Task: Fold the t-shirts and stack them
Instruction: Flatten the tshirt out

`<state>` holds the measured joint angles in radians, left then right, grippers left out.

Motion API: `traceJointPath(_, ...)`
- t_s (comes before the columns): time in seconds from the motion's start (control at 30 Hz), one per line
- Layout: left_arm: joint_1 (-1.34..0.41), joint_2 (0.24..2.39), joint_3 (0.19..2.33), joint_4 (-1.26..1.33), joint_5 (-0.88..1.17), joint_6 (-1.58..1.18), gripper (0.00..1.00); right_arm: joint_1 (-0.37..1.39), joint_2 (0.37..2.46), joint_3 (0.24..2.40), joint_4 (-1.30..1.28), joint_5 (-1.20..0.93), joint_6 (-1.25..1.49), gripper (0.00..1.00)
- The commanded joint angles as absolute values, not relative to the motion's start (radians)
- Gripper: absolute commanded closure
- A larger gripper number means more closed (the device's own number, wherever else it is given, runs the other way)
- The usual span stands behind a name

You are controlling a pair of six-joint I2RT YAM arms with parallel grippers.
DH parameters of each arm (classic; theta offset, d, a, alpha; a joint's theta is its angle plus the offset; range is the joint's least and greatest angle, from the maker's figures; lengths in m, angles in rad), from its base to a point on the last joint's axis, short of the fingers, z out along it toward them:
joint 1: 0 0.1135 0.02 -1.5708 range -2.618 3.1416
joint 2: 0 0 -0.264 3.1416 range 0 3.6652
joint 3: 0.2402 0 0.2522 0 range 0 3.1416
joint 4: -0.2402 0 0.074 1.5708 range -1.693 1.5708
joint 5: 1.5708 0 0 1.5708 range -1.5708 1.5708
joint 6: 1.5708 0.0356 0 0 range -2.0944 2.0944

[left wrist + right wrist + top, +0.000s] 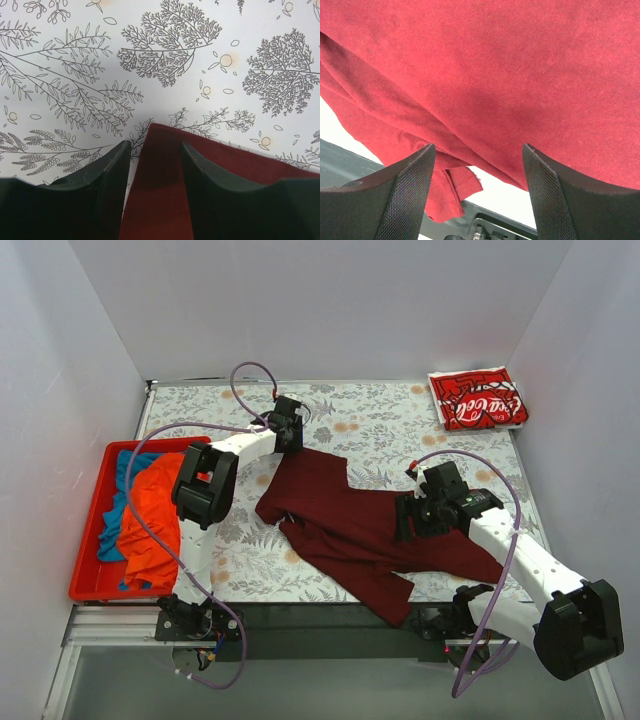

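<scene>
A plain dark maroon t-shirt (pixel 350 525) lies crumpled and spread across the middle of the table, one end hanging over the front edge. My left gripper (pixel 296 443) is at its far corner, partway open and closing, with that corner (pixel 165 170) lying between the fingers (pixel 107 170). My right gripper (pixel 404 517) is open just over the shirt's right part (pixel 485 65), holding nothing. A folded red t-shirt with white Coca-Cola print (pixel 477 398) lies at the back right corner. Orange (pixel 152 515) and blue (pixel 113 512) t-shirts lie bunched in the bin.
A red plastic bin (pixel 88 555) stands at the left edge of the floral tablecloth (pixel 380 425). White walls close in the back and both sides. The dark front rail (pixel 300 615) runs below the table edge, with cables looping from both arms.
</scene>
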<state>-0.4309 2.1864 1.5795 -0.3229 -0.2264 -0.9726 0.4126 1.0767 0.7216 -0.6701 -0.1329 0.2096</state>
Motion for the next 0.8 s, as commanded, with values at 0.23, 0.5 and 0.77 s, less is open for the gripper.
traceJointPath(0.23, -0.422, 2.217, 1.505, -0.364, -0.123, -1.017, 0.77, 0.410, 1.066, 0.724, -0.640, -0.112, 0.202, 0.23)
traceJointPath(0.5, -0.399, 2.198, 1.490, -0.353, -0.115, -1.003, 1.00, 0.410, 1.077, 0.738, -0.640, -0.089, 0.210, 0.23)
traceJointPath(0.77, -0.396, 2.035, 1.436, -0.377, -0.205, -1.020, 1.00, 0.402, 1.107, 0.795, -0.638, 0.035, 0.213, 0.22)
